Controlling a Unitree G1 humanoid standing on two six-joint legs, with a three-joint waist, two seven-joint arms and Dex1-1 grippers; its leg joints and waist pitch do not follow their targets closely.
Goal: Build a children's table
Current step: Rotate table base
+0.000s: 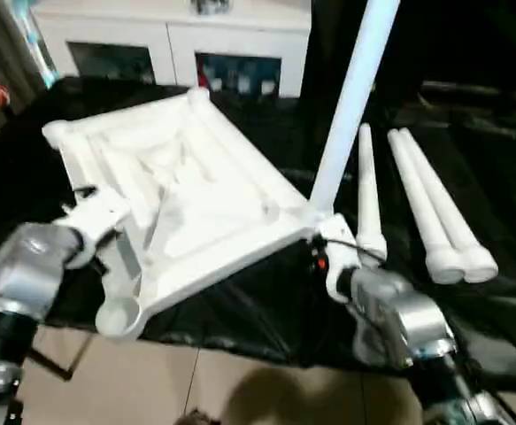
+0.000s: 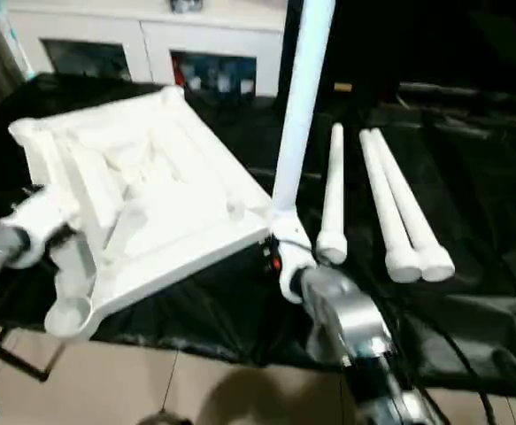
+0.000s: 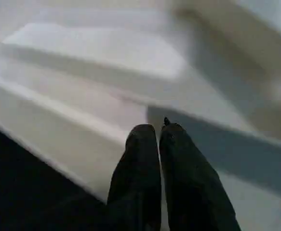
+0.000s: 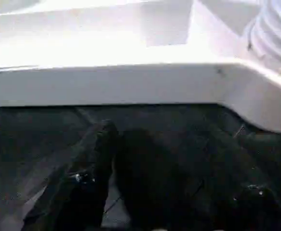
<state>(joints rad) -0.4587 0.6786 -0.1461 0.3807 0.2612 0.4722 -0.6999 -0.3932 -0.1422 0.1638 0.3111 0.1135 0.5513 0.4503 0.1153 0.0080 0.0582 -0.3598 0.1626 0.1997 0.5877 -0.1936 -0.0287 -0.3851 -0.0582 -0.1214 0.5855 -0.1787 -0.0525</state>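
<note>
Tabletop: we see the white plastic square top [image 1: 187, 195] lying upside down on the black-covered surface [image 1: 470, 319], its ribbed underside facing up, raised rims along the edges and diagonal ribs running to the middle.
Corner sockets: a round open socket [image 1: 120, 314] sits at the corner that overhangs the surface edge, just below our left pincer; two more rounded corners lie on the far side.
Fitted leg: one long round white leg [image 1: 350, 97] stands upright in the corner socket just beyond our right pincer, leaning slightly and running out of the top of the view.
Loose legs: three tapering white legs [image 1: 435, 208] lie flat on the surface beyond and to the outer side of the right pincer, wide ends toward us; two lie touching side by side, the third [image 1: 368, 199] a little apart, nearer the upright leg.
Left pincer: our left pincer [image 3: 158, 139] has its two black fingers pressed together, tips over the white underside near the top's edge, pinching nothing.
Right pincer: our right pincer [image 4: 130, 144] sits low before the top's side rim and the threaded base of the fitted leg; we cannot tell how its fingers stand.
Background: a white glass-doored cabinet [image 1: 173, 44] stands beyond the surface.
</note>
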